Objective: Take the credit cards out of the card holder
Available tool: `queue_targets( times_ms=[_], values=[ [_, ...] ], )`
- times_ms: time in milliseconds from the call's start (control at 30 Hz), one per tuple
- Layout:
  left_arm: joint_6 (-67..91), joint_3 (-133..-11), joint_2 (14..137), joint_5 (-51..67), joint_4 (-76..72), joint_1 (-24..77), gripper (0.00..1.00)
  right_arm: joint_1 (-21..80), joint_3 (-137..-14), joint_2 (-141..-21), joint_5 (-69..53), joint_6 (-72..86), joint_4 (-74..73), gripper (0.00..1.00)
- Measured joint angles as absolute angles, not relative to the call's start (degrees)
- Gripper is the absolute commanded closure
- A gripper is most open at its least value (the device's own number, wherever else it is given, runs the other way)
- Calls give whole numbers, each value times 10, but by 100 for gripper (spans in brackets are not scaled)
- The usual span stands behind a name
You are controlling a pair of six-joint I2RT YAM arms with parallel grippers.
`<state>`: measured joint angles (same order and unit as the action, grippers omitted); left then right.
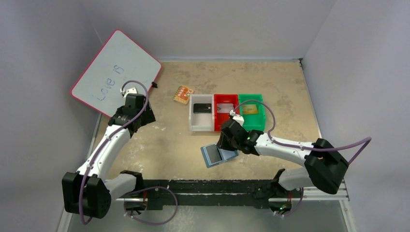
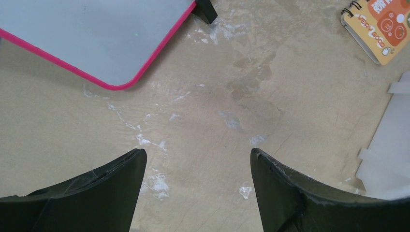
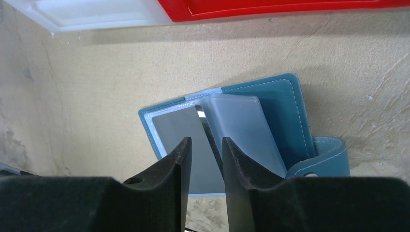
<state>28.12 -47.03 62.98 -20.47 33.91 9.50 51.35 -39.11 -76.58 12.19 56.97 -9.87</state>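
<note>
Right hand, jaws narrowly apart, straddles a clear leaf of the open card holder, lying by the bench's near edge. Best closed on the grey credit card alone, not its sleeve, then drawn straight along the pocket. Left hand hangs agape.

Right fingers look like matt black rubbery stuff, slightly grainy. Just past their tips, the card holder reads as teal faux leather, soft sheen, pale stitching round the edge. Its inner sleeve is cloudy clear plastic. Further beyond, the white bin and red bin are glossy moulded plastic. Left fingers seem a harder black plastic with fine scratches. The table ahead of them is rough beige board with chalky white smears. The whiteboard is smooth with a pink plastic rim.
</note>
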Motion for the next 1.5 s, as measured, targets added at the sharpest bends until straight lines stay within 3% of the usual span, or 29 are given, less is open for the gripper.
queue_targets(
  times_ms=[300,433,633,1133,1500],
  values=[
    [316,-437,615,-65,296,98,26,514,-368,-766,93,547,-70,63],
    [384,-396,610,-25,257,183,28,514,-340,-757,76,542,-45,62],
    [457,-389,636,-26,213,366,34,507,-297,-730,55,542,-8,64],
    [566,-368,685,-77,142,508,44,494,-220,-708,-14,595,104,72],
    [578,-394,738,-103,140,568,54,494,-142,-610,-14,680,141,64]
  ],
)
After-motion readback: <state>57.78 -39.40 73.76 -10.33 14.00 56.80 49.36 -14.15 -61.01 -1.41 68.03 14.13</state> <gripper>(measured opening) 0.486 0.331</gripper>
